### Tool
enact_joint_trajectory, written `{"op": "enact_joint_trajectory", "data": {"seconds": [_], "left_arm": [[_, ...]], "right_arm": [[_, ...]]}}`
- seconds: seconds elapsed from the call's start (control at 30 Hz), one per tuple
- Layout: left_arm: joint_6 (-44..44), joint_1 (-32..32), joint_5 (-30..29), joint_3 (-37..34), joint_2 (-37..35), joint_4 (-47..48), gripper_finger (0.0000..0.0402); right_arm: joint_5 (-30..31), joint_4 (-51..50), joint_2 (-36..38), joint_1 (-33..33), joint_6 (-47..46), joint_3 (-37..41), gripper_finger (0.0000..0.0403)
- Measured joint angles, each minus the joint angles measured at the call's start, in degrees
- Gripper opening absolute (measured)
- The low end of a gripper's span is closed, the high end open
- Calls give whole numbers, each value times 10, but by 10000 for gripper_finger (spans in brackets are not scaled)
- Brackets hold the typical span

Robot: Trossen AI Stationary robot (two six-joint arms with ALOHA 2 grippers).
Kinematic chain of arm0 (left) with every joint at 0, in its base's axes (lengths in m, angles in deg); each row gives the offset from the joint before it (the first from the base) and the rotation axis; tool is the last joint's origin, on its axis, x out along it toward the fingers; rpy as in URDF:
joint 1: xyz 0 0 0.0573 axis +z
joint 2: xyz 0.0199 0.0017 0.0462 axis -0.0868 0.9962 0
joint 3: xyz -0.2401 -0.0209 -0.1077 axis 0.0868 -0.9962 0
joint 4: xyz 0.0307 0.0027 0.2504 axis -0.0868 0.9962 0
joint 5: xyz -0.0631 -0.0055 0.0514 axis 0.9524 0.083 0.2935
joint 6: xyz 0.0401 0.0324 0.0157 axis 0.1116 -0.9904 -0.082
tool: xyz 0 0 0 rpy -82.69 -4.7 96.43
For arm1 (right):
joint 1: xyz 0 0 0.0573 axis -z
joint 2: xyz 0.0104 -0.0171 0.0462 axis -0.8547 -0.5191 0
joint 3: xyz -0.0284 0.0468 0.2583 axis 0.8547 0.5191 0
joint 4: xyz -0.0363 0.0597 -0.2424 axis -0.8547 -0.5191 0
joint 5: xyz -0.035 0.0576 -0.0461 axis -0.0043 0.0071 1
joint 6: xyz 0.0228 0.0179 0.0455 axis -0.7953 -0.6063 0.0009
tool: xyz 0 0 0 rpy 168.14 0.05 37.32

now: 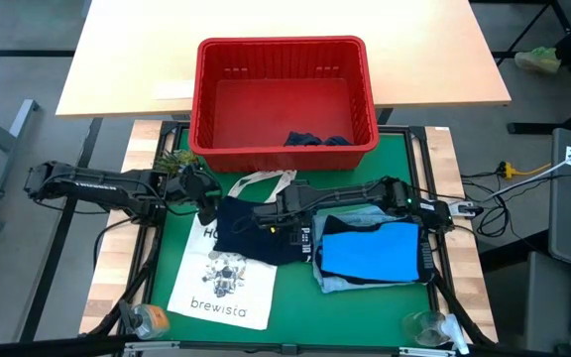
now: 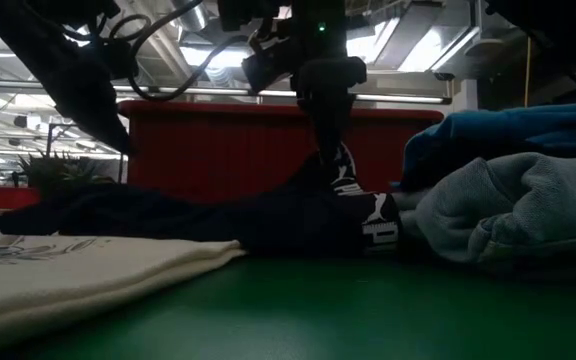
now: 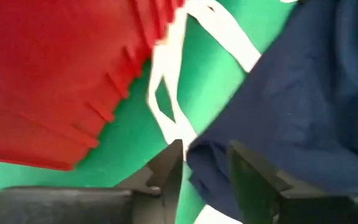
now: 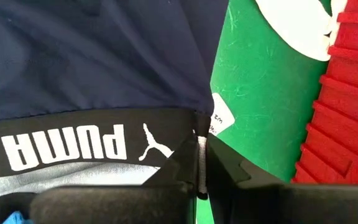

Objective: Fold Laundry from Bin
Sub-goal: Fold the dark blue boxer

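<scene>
Two pincers flank our navy garment (image 1: 256,230) lying crosswise on the green surface (image 1: 295,307) before the red bin (image 1: 284,94): right pincer (image 1: 287,206) clamped on its waistband, left pincer (image 1: 206,210) parted at its opposite edge, gripping nothing.

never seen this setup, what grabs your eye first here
The big red bin at the table's far edge stands out, nearly empty but for a dark garment in its near right corner. In front of it, both arms meet over a dark navy garment spread on the green mat: the right gripper pinches its waistband, the left gripper stands open at its other edge.
</scene>
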Motion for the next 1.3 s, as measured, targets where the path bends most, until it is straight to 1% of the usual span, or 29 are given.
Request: {"op": "enact_joint_trajectory", "data": {"seconds": [0.1,0.2,0.27,0.43,0.5,0.57,0.7,0.83,0.97,1.1,1.3], "left_arm": [[-1,0,53,0,0,-2,135],[-13,0,128,0,0,-11,140],[-28,0,158,0,1,-13,139],[-30,0,165,0,16,-22,126],[-31,0,177,0,30,-36,120],[-31,0,191,0,49,-61,113],[-46,-2,194,0,99,-77,103],[-60,-2,226,0,150,-80,103],[-60,-2,233,0,191,-91,116],[-60,-1,232,0,217,-106,141],[-60,-1,228,0,223,-111,176]], "right_arm": [[0,0,0,0,0,0,19],[0,1,0,0,0,0,19],[0,1,0,0,0,0,19],[0,1,0,0,0,0,19],[0,2,0,0,0,0,19],[0,2,0,0,0,0,19],[0,7,0,0,0,0,19],[0,10,0,0,0,0,19],[0,13,0,0,0,0,19],[0,13,0,0,0,0,19],[-1,14,0,0,0,0,19]]}}
